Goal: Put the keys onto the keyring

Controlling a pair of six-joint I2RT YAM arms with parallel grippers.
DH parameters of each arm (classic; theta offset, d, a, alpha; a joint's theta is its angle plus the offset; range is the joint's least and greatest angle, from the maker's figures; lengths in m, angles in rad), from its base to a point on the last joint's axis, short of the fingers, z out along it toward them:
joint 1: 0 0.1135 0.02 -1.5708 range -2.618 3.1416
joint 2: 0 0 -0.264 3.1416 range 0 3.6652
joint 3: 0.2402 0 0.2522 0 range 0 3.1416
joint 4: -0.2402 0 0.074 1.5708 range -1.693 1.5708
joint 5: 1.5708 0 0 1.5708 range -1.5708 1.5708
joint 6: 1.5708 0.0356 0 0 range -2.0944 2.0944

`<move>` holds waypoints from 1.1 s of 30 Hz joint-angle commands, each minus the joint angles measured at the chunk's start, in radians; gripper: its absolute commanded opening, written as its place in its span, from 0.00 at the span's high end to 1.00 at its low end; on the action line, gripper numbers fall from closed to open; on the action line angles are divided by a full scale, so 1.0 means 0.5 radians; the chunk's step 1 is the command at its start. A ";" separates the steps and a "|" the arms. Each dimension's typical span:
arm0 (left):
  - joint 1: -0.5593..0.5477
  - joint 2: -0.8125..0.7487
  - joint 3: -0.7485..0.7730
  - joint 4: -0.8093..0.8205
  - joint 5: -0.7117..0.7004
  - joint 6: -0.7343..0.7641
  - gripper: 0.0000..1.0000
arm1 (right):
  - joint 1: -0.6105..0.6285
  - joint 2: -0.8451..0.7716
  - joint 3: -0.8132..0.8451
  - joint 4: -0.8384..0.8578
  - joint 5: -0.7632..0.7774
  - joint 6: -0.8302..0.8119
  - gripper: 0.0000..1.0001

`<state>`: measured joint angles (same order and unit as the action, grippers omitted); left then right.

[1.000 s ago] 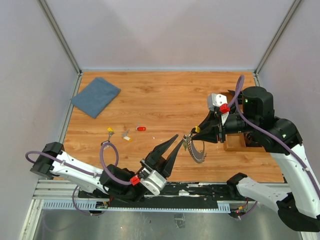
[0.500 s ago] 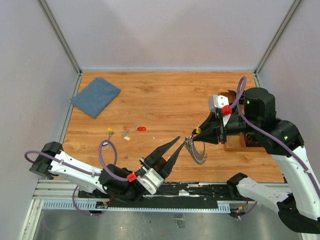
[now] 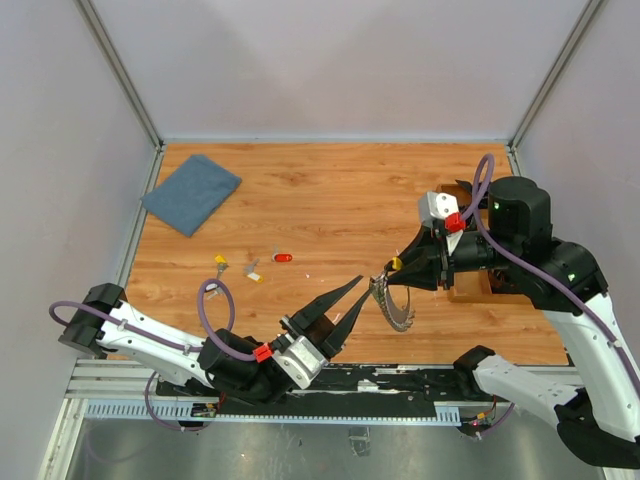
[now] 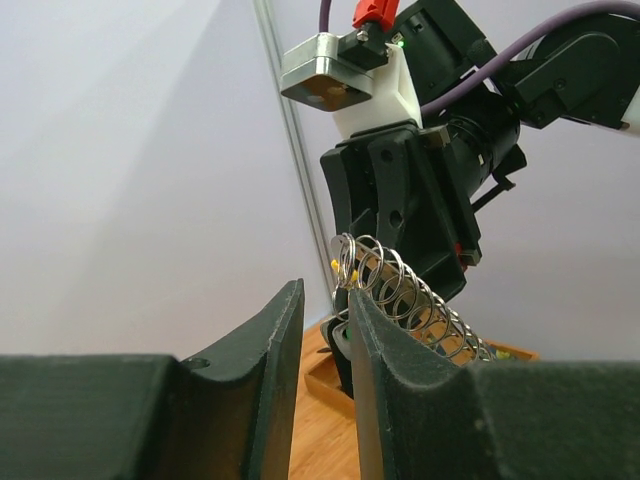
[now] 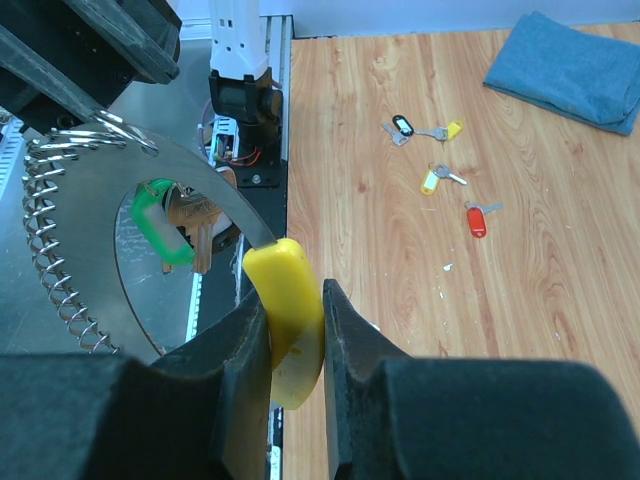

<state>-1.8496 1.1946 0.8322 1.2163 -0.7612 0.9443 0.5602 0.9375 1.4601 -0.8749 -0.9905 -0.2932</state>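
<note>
- keyring (image 3: 393,302): metal ring fringed with small wire loops, held in the air above the near part of the wooden table (image 3: 330,190); green tag (image 5: 160,225) hangs on it.
- right gripper (image 5: 296,305): clamped on the keyring's yellow tag (image 5: 285,270).
- left gripper (image 4: 323,295): jaws slightly apart, nothing between them, tips just beside the fringe.
- keys (image 5: 477,219): red, yellow and black heads, loose on the table, well apart from the keyring.
- blue cloth (image 3: 191,193): far left corner.

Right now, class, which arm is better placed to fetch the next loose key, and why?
Left. The left gripper is empty and the keys lie on its side; the right gripper holds the keyring by its yellow tag.
</note>
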 commanded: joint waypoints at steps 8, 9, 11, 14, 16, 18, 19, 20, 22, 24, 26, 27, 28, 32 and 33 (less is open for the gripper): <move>-0.028 0.039 0.020 0.058 0.005 0.001 0.68 | 0.027 -0.031 -0.020 0.084 -0.150 -0.010 0.99; -0.027 0.043 0.020 0.068 0.002 0.008 0.68 | 0.029 -0.031 -0.022 0.084 -0.155 -0.012 0.99; -0.028 0.048 0.027 0.069 0.005 0.012 0.67 | 0.033 -0.031 -0.022 0.084 -0.159 -0.011 0.99; -0.026 0.054 0.036 0.081 0.017 0.013 0.66 | 0.046 -0.025 -0.027 0.084 -0.180 -0.008 0.99; -0.026 0.067 0.048 0.093 0.023 0.022 0.66 | 0.055 -0.022 -0.026 0.084 -0.180 -0.005 0.99; -0.026 0.084 0.063 0.106 0.022 0.039 0.65 | 0.063 -0.020 -0.030 0.082 -0.179 -0.004 0.99; -0.027 0.094 0.069 0.117 0.021 0.054 0.65 | 0.068 -0.019 -0.032 0.081 -0.179 -0.004 0.99; -0.026 0.101 0.076 0.133 0.020 0.068 0.65 | 0.071 -0.019 -0.032 0.078 -0.179 -0.004 0.99; -0.025 0.118 0.084 0.165 0.009 0.108 0.65 | 0.080 -0.016 -0.029 0.075 -0.182 -0.001 0.99; -0.025 0.128 0.087 0.195 -0.002 0.141 0.65 | 0.089 -0.018 -0.030 0.075 -0.182 -0.001 0.99; -0.025 0.130 0.090 0.216 -0.008 0.160 0.65 | 0.097 -0.019 -0.030 0.070 -0.187 -0.002 0.99; -0.025 0.128 0.092 0.218 -0.008 0.166 0.65 | 0.102 -0.019 -0.030 0.069 -0.189 -0.003 0.99; -0.025 0.127 0.093 0.220 -0.011 0.171 0.65 | 0.107 -0.019 -0.030 0.069 -0.193 -0.005 0.99; -0.025 0.121 0.105 0.231 -0.011 0.204 0.68 | 0.122 -0.013 -0.033 0.054 -0.218 -0.021 0.99; -0.025 0.120 0.106 0.235 -0.011 0.211 0.69 | 0.125 -0.013 -0.033 0.051 -0.224 -0.026 0.99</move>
<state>-1.8542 1.2606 0.8490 1.2671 -0.7624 1.0210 0.5976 0.9352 1.4475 -0.8612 -1.0557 -0.2928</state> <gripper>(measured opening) 0.330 0.214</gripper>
